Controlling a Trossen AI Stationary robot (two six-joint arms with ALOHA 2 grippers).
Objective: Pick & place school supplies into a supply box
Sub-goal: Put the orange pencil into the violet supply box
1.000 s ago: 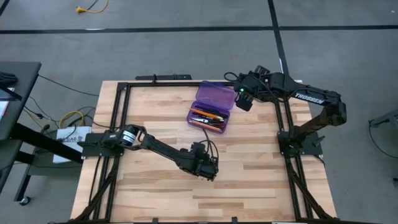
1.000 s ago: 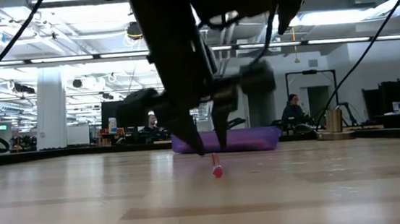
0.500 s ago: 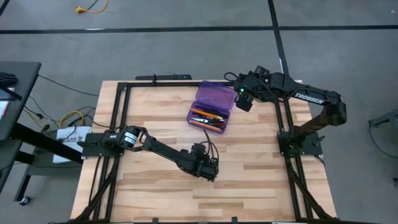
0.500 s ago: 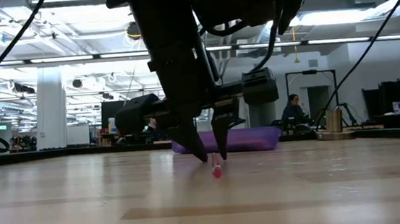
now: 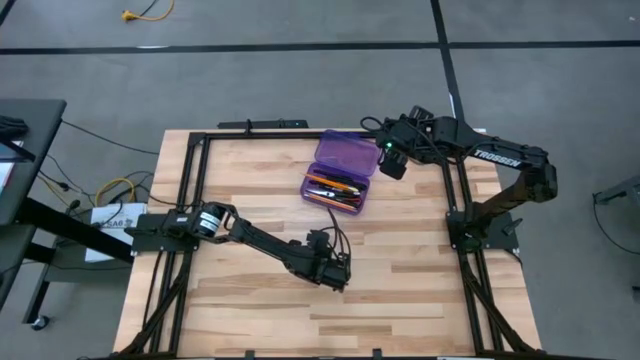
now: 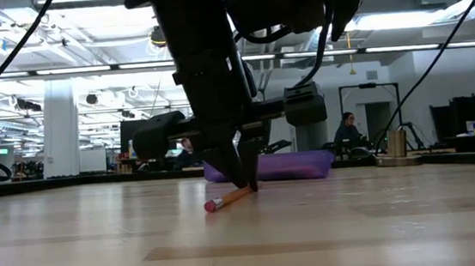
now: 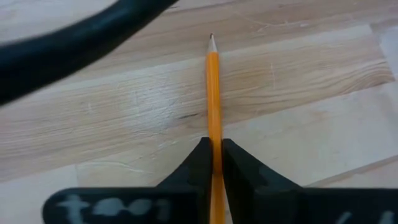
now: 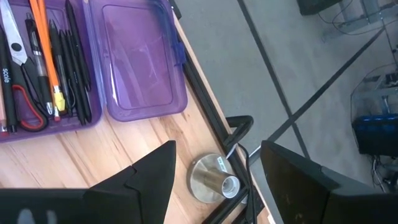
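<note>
So since a second ago my left gripper (image 6: 249, 184) has pinched shut on the orange pencil (image 6: 229, 199); before, the fingers straddled it with only the pink eraser end showing, now the pencil lies angled on the table (image 6: 383, 224) with its eraser toward the camera.

High view: my left gripper (image 5: 336, 277) sits low over the near middle of the table (image 5: 420, 290), well apart from the purple supply box (image 5: 340, 172), which is open at the far side with pencils and pens inside. My right gripper (image 5: 388, 160) waits just right of the box.

Left wrist view: both fingers (image 7: 196, 163) are clamped on the orange pencil (image 7: 213, 93), tip pointing away.

Right wrist view: my right fingers (image 8: 155, 180) stand wide apart, holding nothing. The supply box (image 8: 143, 62) shows its open lid, with red-handled scissors (image 8: 22, 93) and pens (image 8: 74, 62) in the tray. A silver metal disc (image 8: 211, 179) sits near the table edge.
</note>
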